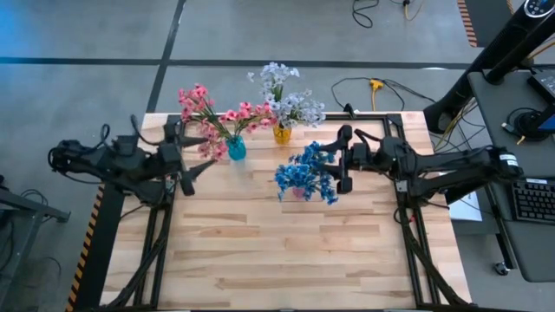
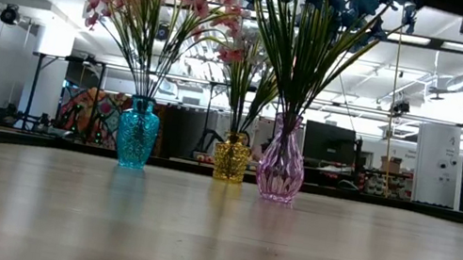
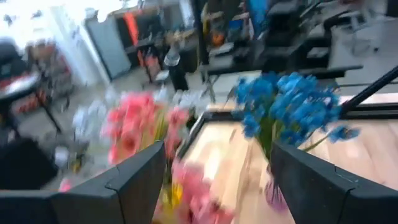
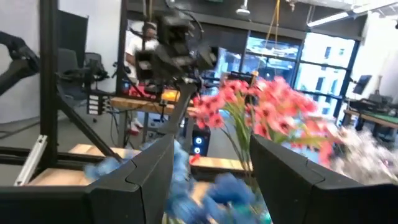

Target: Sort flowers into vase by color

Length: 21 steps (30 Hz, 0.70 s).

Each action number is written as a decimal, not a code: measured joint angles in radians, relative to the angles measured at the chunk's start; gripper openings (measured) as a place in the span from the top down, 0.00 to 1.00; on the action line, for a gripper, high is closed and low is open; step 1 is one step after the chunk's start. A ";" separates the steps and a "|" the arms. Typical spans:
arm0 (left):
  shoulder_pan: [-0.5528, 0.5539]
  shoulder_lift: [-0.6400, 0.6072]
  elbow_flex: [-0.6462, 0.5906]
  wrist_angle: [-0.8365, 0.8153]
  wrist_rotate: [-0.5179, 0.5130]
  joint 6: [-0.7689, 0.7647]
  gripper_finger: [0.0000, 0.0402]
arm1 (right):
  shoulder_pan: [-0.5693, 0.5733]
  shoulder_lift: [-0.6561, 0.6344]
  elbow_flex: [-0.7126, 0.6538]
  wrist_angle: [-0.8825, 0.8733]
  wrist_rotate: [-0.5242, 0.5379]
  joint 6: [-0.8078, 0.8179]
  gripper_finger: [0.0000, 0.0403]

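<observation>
- Wooden table (image 1: 260, 251) carried 3 glass vases near its far edge.
- Held pink flowers (image 1: 212, 111) in teal vase (image 1: 236, 149), at left in high view.
- Held white flowers (image 1: 282, 94) in yellow vase (image 1: 283, 133), at middle, farthest back.
- Held blue flowers (image 1: 305, 173) in pink vase (image 2: 281, 169), at right, nearest the table's middle.
- Left gripper (image 1: 194, 153) hovered just beside the pink blooms, jaws parted, grasping nothing.
- Right gripper (image 1: 343, 159) hovered just beside the blue blooms, jaws spread, nothing between fingers (image 4: 134, 180).
- Seen from table height: stems upright in all 3 vases, fanning outward.
- Person in white top (image 4: 138, 46) stood beyond the table, in right wrist view.
</observation>
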 joint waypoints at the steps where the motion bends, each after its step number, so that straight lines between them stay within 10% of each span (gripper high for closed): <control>1: -0.013 0.006 0.006 0.022 -0.002 0.033 0.32 | -0.017 0.000 -0.015 0.013 -0.012 0.006 0.50; 10: -0.069 0.021 0.308 -0.187 -0.024 0.096 0.32 | -0.102 -0.040 -0.118 0.112 -0.095 0.082 0.50; 21: -0.195 0.009 0.004 -0.094 -0.106 -0.132 0.32 | -0.107 -0.129 -0.181 0.127 -0.091 0.091 0.50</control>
